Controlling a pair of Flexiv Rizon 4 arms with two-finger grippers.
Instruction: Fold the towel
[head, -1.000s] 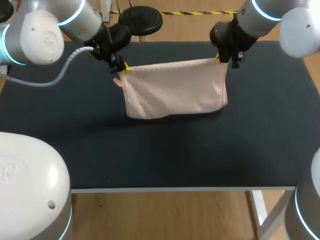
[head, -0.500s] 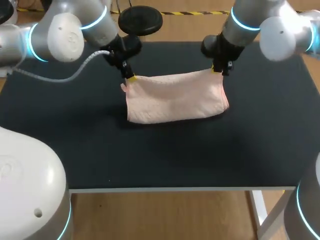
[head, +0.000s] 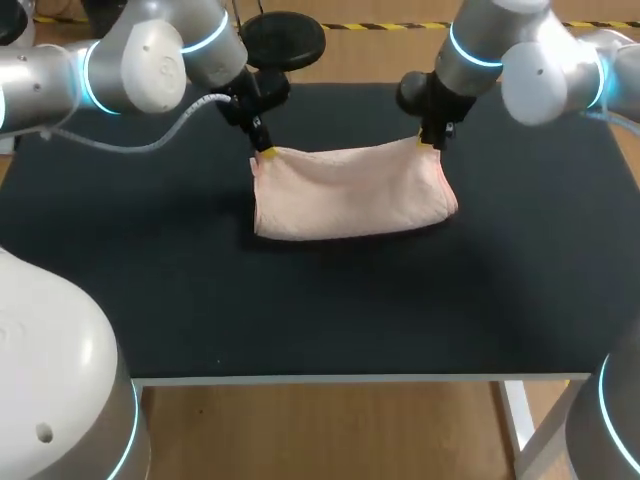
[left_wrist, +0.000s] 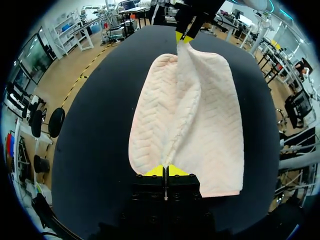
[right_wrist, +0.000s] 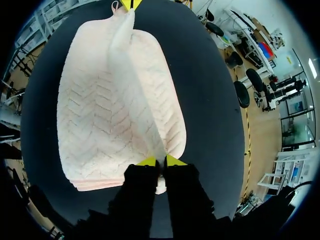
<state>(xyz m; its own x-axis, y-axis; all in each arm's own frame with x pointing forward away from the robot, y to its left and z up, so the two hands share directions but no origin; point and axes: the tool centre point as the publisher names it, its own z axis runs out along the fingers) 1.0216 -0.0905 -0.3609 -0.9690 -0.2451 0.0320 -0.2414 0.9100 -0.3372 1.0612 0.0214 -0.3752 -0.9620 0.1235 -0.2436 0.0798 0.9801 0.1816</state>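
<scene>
Head view, pale pink towel (head: 350, 195) doubled over, far corners pinched up

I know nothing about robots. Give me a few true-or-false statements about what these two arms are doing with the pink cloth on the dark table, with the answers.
1. The pale pink textured towel rests on the black table. True.
2. Only the left gripper holds the towel. False: the right gripper pinches it too, each shut on one far corner.
3. The towel hangs over the table's near edge. False: it lies wholly on the tabletop, toward the far side.
4. The towel's far edge runs between the two grippers. True: in each wrist view it stretches from that gripper to the other arm's yellow tips.
</scene>
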